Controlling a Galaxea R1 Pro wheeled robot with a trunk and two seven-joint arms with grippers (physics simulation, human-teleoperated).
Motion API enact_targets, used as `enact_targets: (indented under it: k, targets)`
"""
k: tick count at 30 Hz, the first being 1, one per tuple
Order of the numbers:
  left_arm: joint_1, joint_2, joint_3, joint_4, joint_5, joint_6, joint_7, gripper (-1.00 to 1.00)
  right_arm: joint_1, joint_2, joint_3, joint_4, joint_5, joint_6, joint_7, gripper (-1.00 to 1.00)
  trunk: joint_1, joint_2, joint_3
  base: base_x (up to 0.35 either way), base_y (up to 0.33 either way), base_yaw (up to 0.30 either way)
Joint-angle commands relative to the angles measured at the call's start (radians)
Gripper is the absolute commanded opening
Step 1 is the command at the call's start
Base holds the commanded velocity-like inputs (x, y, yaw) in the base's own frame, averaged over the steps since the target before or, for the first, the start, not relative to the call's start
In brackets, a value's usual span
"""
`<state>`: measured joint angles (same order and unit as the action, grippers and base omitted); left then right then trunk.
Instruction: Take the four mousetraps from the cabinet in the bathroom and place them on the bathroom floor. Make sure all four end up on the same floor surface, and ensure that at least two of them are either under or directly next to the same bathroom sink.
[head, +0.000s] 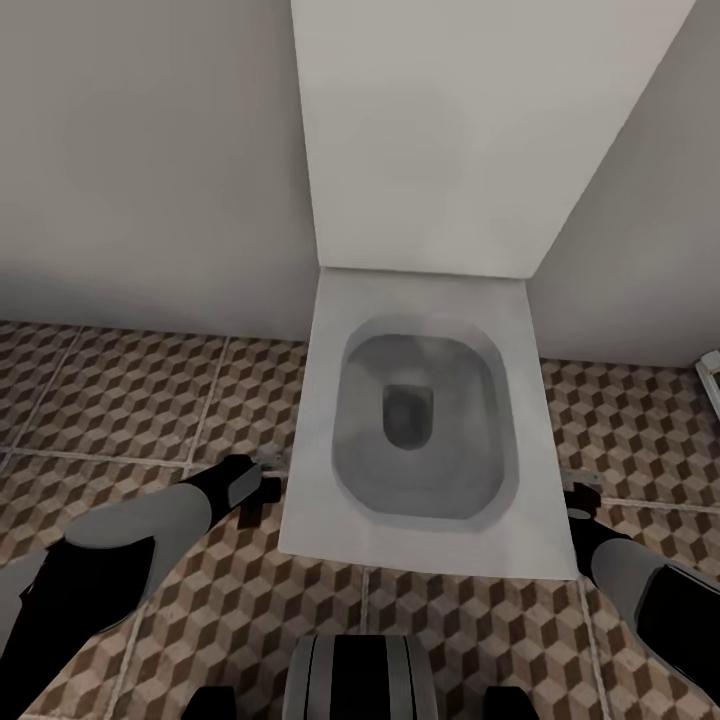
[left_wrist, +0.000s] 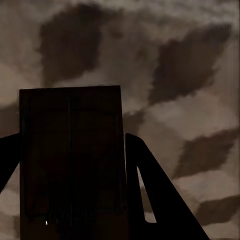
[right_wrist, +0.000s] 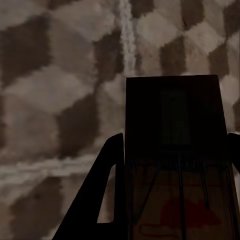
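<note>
Mousetraps, two in number, one per gripper. Left trap: a flat, dark brown wooden rectangle, seen from the left wrist, standing between the two black fingers of the left gripper, which close narrowly on its long edges; faint vertical grain lines and a small bright spot near its lower edge are all the detail that shows in shadow. Right trap: a like rectangle between the black fingers of the right gripper, also clamped on its edges; thin dark wires cross its face, and a red mouse outline is printed on the part nearest the camera.

Each trap reaches forward past the fingertips toward the floor; whether either touches the tiles cannot be told. In the head view a small grey-brown tip shows beyond each arm's end: left gripper low over the floor just beside the left edge of the toilet, right gripper just beside its right edge.

Floor: square tiles printed with a brown, beige and white cube pattern, divided by pale grout lines. Toilet: one, white, squared rim, rounded grey bowl, raised flat lid leaning against a plain pale wall. Arms: two, grey shells with black joints. A white object shows partly at the right edge.
</note>
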<state>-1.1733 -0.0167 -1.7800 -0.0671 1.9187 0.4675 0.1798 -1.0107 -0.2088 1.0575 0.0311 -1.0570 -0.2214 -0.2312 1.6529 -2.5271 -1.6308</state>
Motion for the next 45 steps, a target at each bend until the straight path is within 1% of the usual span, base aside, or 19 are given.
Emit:
enact_targets:
  k: [1,18,20,21,24,25,27,28,45]
  targets:
    - [0.000,0.000,-0.006,-0.003,0.006,0.002,0.009,-1.00,0.000,0.001,0.008,0.000,-0.009,-0.003,0.002,-1.00,0.000,0.000,-0.001,0.000,0.000,0.000]
    - [0.006,0.000,-0.006,-0.005,0.005,-0.002,0.007,-1.00,0.005,0.004,0.012,-0.006,0.003,-0.013,0.011,-1.00,0.000,0.000,-0.001,0.000,0.000,0.000]
    - [0.006,0.000,-0.006,-0.005,0.005,-0.024,0.007,-1.00,0.013,0.003,0.012,-0.006,0.003,-0.015,0.011,-1.00,0.000,0.000,-0.001,0.000,0.000,0.000]
    - [0.007,0.000,-0.006,-0.008,0.005,-0.065,0.006,-1.00,0.016,0.000,0.013,-0.006,0.003,-0.015,0.011,-1.00,0.000,0.000,-0.001,0.000,0.000,0.000]
    - [0.007,0.000,-0.006,-0.010,0.005,-0.081,0.006,-1.00,0.016,-0.001,0.013,-0.007,0.003,-0.016,0.011,-1.00,0.000,0.000,-0.001,0.000,0.000,0.000]
    - [0.007,-0.010,-0.008,-0.007,-0.028,-0.098,0.008,-1.00,0.017,-0.001,0.012,-0.005,0.003,-0.018,0.011,-1.00,0.000,0.000,-0.001,0.000,0.000,0.000]
    - [0.007,-0.011,-0.008,-0.007,-0.057,-0.100,0.009,-1.00,0.017,-0.001,0.012,-0.005,0.003,-0.020,0.011,-1.00,0.000,0.000,-0.001,0.000,0.000,0.000]
    - [0.007,-0.014,-0.009,-0.009,-0.087,-0.101,0.009,-1.00,0.017,-0.001,0.012,-0.005,0.003,-0.021,0.012,-1.00,0.000,0.000,-0.001,0.000,0.000,0.000]
    - [0.007,-0.014,-0.009,-0.010,-0.089,-0.100,0.009,-1.00,0.018,-0.001,0.012,-0.006,0.003,-0.022,0.012,-1.00,0.000,0.000,-0.001,0.000,0.000,0.000]
